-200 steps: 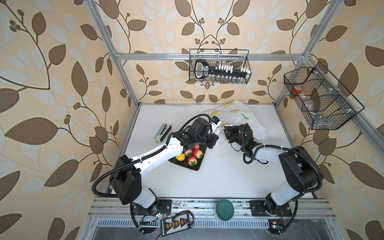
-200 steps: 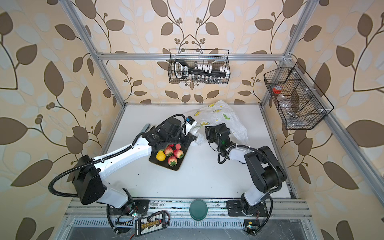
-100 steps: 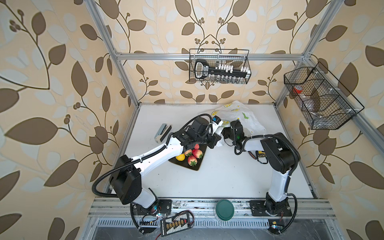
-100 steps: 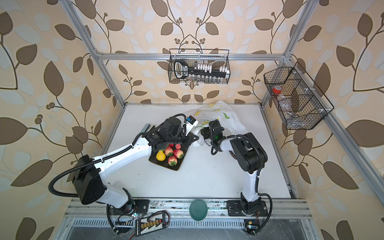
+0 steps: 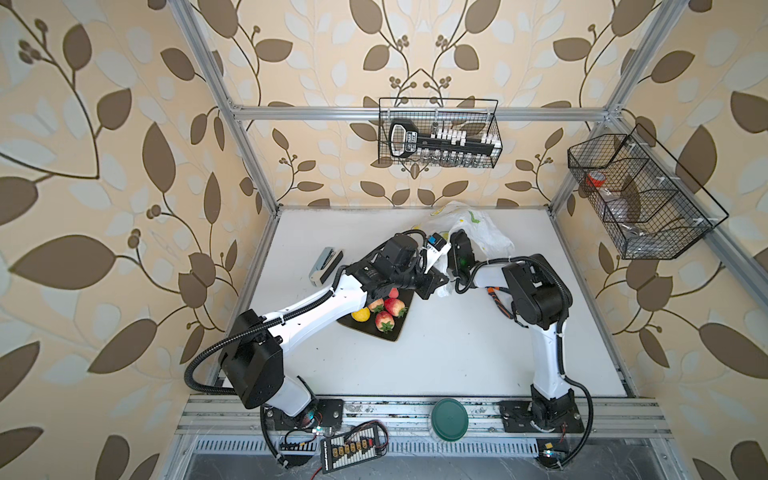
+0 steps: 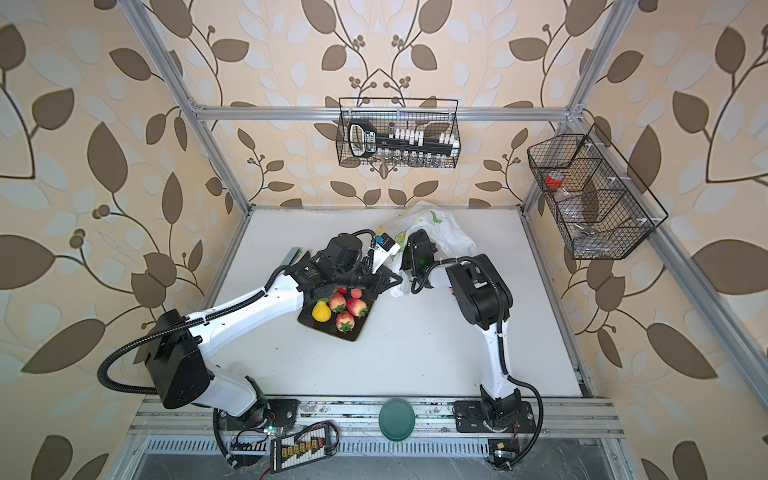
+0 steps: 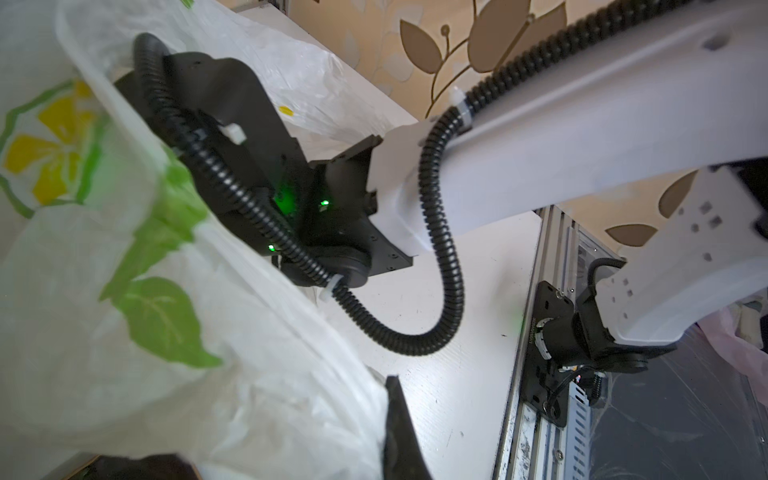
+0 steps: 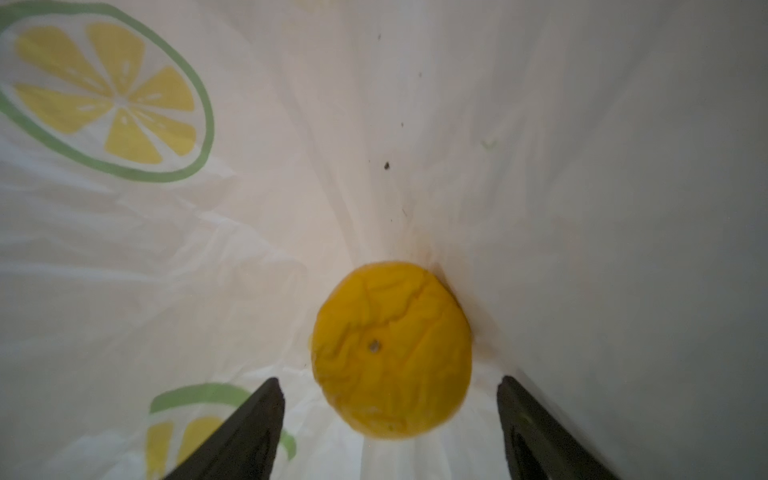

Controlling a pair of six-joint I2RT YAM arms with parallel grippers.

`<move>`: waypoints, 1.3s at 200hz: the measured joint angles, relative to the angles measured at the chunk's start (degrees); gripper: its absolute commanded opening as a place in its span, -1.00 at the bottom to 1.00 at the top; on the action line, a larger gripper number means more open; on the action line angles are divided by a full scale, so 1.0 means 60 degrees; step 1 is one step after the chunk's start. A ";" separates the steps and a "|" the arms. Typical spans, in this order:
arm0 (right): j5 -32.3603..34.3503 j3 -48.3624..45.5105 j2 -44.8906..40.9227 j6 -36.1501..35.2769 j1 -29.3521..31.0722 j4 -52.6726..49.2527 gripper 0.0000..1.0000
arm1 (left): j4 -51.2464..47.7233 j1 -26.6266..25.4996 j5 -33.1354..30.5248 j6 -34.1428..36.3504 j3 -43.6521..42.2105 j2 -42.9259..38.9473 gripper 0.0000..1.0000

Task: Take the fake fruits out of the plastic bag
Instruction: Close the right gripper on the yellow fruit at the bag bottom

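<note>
Two walls of crinkled film close round the right gripper (image 8: 390, 384), whose fingers (image 8: 249, 428) stand spread inside the bag (image 5: 486, 232), one on either side of a yellow fruit (image 8: 390, 349) with a gap showing on both sides (the fruit lies against the bag's far fold). In both top views the bag sits near the back edge of the table (image 5: 436, 365), right of middle, and the right wrist is buried in its mouth. The left gripper (image 5: 435, 286) is pressed shut on the bag's near rim, holding it up just beside the plate (image 5: 365, 329). One finger (image 7: 397, 415) shows under the draped film. The plate carries strawberries (image 5: 384, 322) and a pear (image 5: 360, 314). Bare table stretches from the plate to the front edge. Against a second ago, the right arm has folded its elbow upward and gone from outside the mouth into the bag, fingers wider. The left gripper has shifted slightly to the right and up; the plate has not moved.
</note>
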 measured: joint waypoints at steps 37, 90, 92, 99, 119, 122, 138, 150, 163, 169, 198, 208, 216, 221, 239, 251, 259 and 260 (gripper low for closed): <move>-0.0554 0.1279 0.0506 -0.0678 0.0055 -0.1286 0.57 | 0.0113 -0.0004 0.0393 0.0022 0.0018 0.0233 -1.00; -0.1275 0.3045 0.1038 -0.2728 0.0178 -0.3581 0.62 | 0.0627 0.0000 0.0681 -0.0029 -0.0015 0.0259 -1.00; -0.1279 0.3082 0.1045 -0.2801 0.0178 -0.3646 0.62 | 0.0637 0.0000 0.0685 -0.0036 -0.0015 0.0259 -1.00; -0.1319 0.3198 0.1064 -0.3034 0.0182 -0.3872 0.62 | 0.0692 0.0000 0.0718 -0.0066 -0.0022 0.0259 -1.00; -0.1388 0.3450 0.1107 -0.3570 0.0182 -0.4353 0.62 | 0.0863 0.0004 0.0878 -0.0135 -0.0029 0.0270 -1.00; -0.1388 0.3479 0.1118 -0.3617 0.0182 -0.4397 0.62 | 0.0882 0.0004 0.0900 -0.0138 -0.0029 0.0270 -1.00; -0.1406 0.3650 0.1184 -0.3832 0.0197 -0.4608 0.54 | 0.0987 0.0007 0.1031 -0.0211 -0.0029 0.0273 -1.00; -0.1406 0.3792 0.1282 -0.3963 0.0208 -0.4692 0.40 | 0.1064 0.0007 0.1177 -0.0291 -0.0029 0.0273 -1.00; -0.1417 0.3920 0.1410 -0.4025 0.0226 -0.4736 0.25 | 0.1093 0.0004 0.1322 -0.0346 -0.0029 0.0273 -1.00; -0.1428 0.3945 0.1450 -0.4047 0.0237 -0.4714 0.18 | 0.1096 0.0004 0.1377 -0.0364 -0.0029 0.0273 -1.00; -0.1366 0.3952 0.1486 -0.4022 0.0262 -0.4637 -0.06 | 0.1173 0.0004 0.1337 -0.0397 -0.0127 0.0270 -1.00; -0.1344 0.3920 0.1486 -0.4087 0.0259 -0.4586 -0.11 | 0.1147 0.0004 0.1184 -0.0390 -0.0178 0.0266 -1.00; -0.1337 0.3854 0.1468 -0.4113 0.0255 -0.4499 -0.16 | 0.1064 0.0004 0.1020 -0.0386 -0.0204 0.0266 -1.00; -0.1333 0.3810 0.1453 -0.4127 0.0248 -0.4444 -0.18 | 0.1024 0.0004 0.0889 -0.0386 -0.0219 0.0259 -1.00; -0.1264 0.3486 0.1257 -0.4211 0.0189 -0.4302 -0.26 | 0.0925 0.0004 0.0495 -0.0372 -0.0310 0.0208 -1.00; -0.1213 0.3104 0.0994 -0.4258 0.0087 -0.4248 -0.29 | 0.0878 0.0007 0.0208 -0.0357 -0.0466 0.0098 -1.00; -0.1184 0.2830 0.0798 -0.4295 -0.0011 -0.4240 -0.30 | 0.0820 0.0007 0.0004 -0.0346 -0.0608 -0.0018 -1.00; -0.1180 0.2809 0.0780 -0.4299 -0.0018 -0.4244 -0.30 | 0.0816 0.0007 -0.0007 -0.0350 -0.0623 -0.0029 -1.00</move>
